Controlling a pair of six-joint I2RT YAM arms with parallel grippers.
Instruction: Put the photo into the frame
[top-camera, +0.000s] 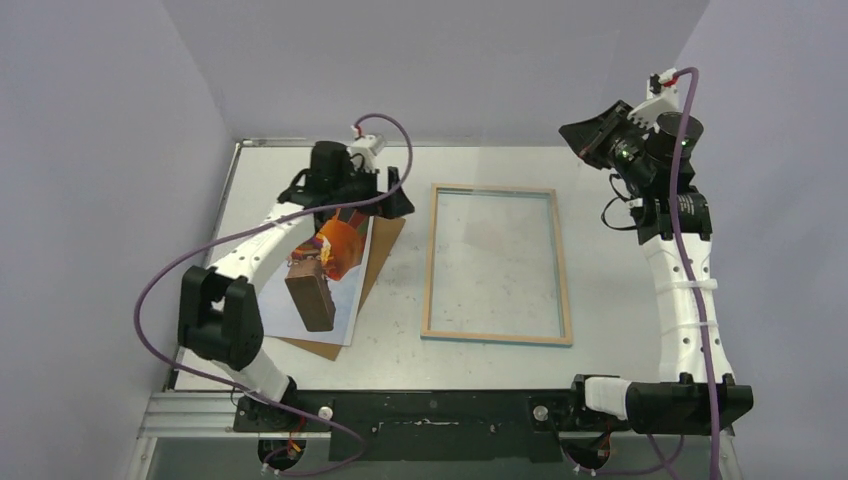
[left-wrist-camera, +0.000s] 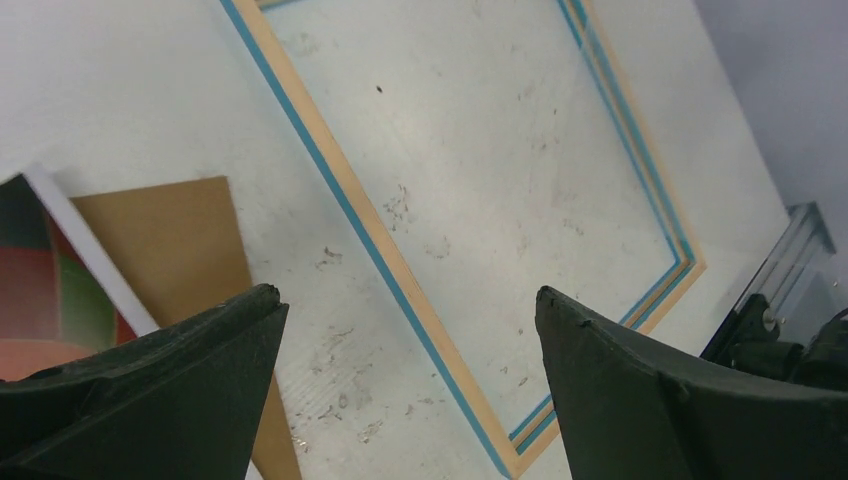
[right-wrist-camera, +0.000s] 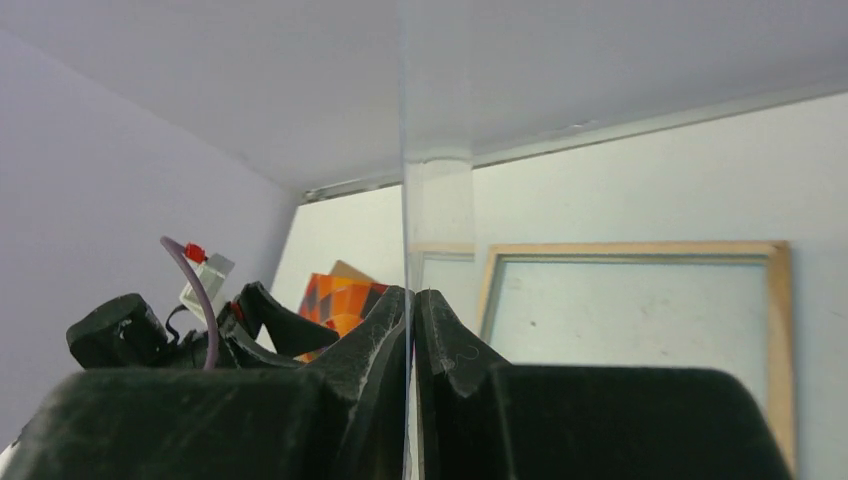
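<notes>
Wood-side up, the frame (top-camera: 431, 260) lay flat on the bench (top-camera: 620, 320) in the middle, between your two arms. The left wrist view showed a thin blue strip running along its inner edge. Nothing lay inside it; the bench showed through the opening.

The photo (top-camera: 340, 250) lay to the left of the frame and apart from it, face up with the orange balloon visible. It rested on a brown backing board (top-camera: 388, 240) whose corner stuck out on the right, toward the frame. The balloon's brown basket was printed on the near part of the photo.

Your left gripper (top-camera: 385, 200) hung over the far end of the photo and board. From its wrist camera its fingers (left-wrist-camera: 180, 390) were spread wide with nothing between them. The near rail of the frame and bare bench lay below the gap, with the board and a sliver of the photo off to the left.

Your right gripper (top-camera: 580, 135) was raised at the far right, well clear of the bench. Its fingers (right-wrist-camera: 365, 330) were pressed together on the edge of a clear sheet (right-wrist-camera: 405, 150). The sheet stood edge-on to the wrist camera and rose straight up from the fingertips.
</notes>
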